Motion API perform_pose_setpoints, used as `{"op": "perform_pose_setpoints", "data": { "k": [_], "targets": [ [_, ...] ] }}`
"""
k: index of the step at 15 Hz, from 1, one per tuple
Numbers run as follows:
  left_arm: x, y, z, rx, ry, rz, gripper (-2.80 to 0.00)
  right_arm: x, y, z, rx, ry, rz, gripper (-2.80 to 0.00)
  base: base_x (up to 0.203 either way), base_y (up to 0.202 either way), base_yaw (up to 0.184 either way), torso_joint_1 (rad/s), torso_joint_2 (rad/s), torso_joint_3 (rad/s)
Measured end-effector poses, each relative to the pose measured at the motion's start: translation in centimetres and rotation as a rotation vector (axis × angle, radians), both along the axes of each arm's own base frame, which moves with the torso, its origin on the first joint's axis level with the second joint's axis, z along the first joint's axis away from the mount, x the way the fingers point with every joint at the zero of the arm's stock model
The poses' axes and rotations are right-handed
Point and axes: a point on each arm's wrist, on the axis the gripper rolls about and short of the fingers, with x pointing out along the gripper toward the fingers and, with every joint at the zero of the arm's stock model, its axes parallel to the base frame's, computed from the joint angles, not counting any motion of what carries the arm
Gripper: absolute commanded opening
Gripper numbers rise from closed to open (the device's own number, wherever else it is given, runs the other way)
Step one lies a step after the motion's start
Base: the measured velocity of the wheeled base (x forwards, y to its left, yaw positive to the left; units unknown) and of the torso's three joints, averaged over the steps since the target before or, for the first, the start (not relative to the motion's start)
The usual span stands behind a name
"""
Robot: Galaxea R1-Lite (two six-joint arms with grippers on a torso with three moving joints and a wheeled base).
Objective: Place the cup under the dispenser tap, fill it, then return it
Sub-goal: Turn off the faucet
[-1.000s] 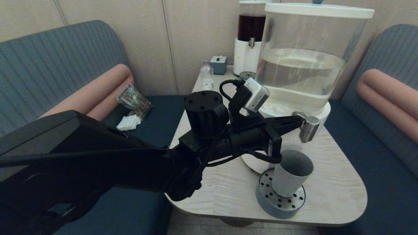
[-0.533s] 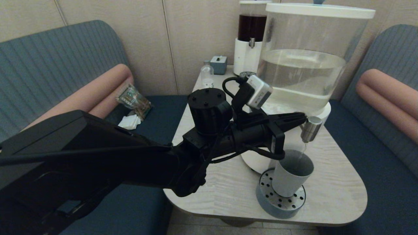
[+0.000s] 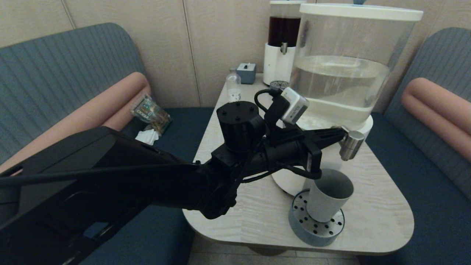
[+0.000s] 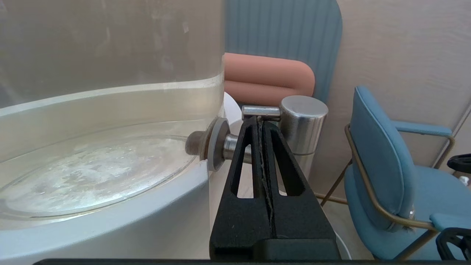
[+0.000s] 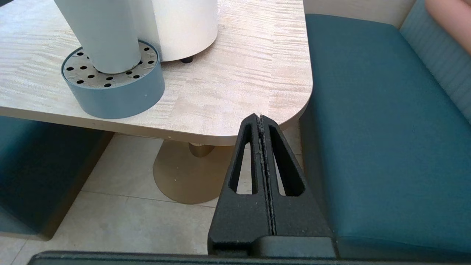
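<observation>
Stream that was falling half a sec ago has quit w/ my left gripper point(image 4: 259, 121), jaws shut on nothing, tips under the tap point(image 3: 351, 144) lever, cup point(image 3: 328, 200) upright on drip tray point(image 3: 298, 222) below, so I reckon fill's interrupted or done; right gripper point(image 5: 260, 119) shut, parked off tabletop point(image 3: 375, 206) edge.

- We find no text, brand, number or sign that can be read in any view.
- The small clear bottle point(image 3: 233, 87) at the far end of the desk point(image 3: 371, 217) carries a white label, but we cannot make out its print.
- The packet point(image 3: 151, 110) lying on the bench seat shows printed patterning, too small for us to read.
- The grey box point(image 3: 246, 73) near the wall shows us no lettering that can be read.
</observation>
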Motion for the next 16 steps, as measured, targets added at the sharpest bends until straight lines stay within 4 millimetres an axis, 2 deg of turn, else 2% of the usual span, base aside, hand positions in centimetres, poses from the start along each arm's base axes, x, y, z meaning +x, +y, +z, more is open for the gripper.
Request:
{"op": "perform_pose_setpoints", "data": {
  "k": [9, 16],
  "targets": [
    [0.62, -0.74, 0.19, -0.008, -0.010, -0.012, -2.80, 0.00, 0.00, 0.00, -0.001, 0.000, 0.000, -2.80, 0.000, 0.000, 0.000, 0.000, 0.00, 0.000],
    [0.13, -0.26, 0.06, 0.000, -0.002, -0.014, -2.80, 0.00, 0.00, 0.00, -0.001, 0.000, 0.000, -2.80, 0.000, 0.000, 0.000, 0.000, 0.00, 0.000]
  ]
}}
